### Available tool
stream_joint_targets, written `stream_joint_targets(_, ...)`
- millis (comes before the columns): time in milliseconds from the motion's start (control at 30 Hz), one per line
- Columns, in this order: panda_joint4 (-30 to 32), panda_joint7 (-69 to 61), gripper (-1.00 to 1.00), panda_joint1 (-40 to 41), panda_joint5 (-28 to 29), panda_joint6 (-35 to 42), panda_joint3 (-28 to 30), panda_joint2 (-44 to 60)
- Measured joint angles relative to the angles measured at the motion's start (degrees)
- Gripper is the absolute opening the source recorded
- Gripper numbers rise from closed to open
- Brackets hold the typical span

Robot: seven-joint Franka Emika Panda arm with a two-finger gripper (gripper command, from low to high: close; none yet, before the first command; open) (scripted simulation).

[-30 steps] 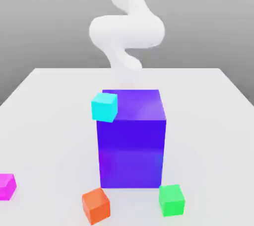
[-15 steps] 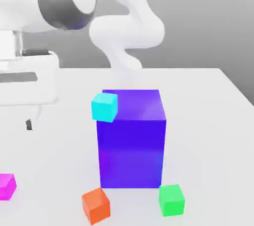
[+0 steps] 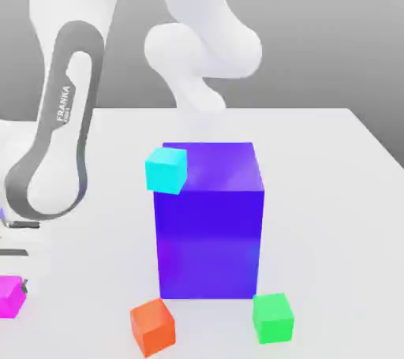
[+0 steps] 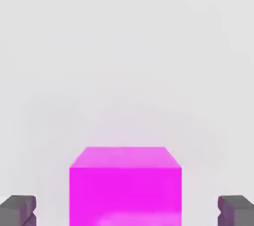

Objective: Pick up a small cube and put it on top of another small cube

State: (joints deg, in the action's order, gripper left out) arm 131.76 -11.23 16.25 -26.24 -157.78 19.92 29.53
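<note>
The small magenta cube (image 3: 9, 296) rests on the white table at the exterior view's far left, near the front. My arm reaches down over it there, and the hand hangs just above the cube at the picture's edge. In the hand view the magenta cube (image 4: 125, 185) sits between the two grey fingertips (image 4: 18, 210), with a clear gap on each side. My gripper (image 4: 127, 211) is open around the cube and is not touching it.
A big blue-violet cube (image 3: 209, 219) stands mid-table. A small cyan cube (image 3: 166, 170) appears against its upper left corner. In front of it lie a small orange cube (image 3: 152, 327) and a small green cube (image 3: 273, 317). The table's right side (image 3: 339, 215) is bare.
My arm has swung in and come down at the exterior view's left, over the magenta cube. None of the cubes has moved.
</note>
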Motion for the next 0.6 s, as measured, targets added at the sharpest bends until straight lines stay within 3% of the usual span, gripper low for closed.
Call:
stream_joint_targets(167,-0.08,-0.18,-1.0,0.24,-0.2,-0.14,-0.26,0.33)
stream_joint_targets(333,2.56,5.62,-1.0,-5.09,6.69,5.61,4.75,-8.27)
stream_joint_targets(600,8.42,20.72,-1.0,-21.8,13.59,7.09,-1.6,-16.44)
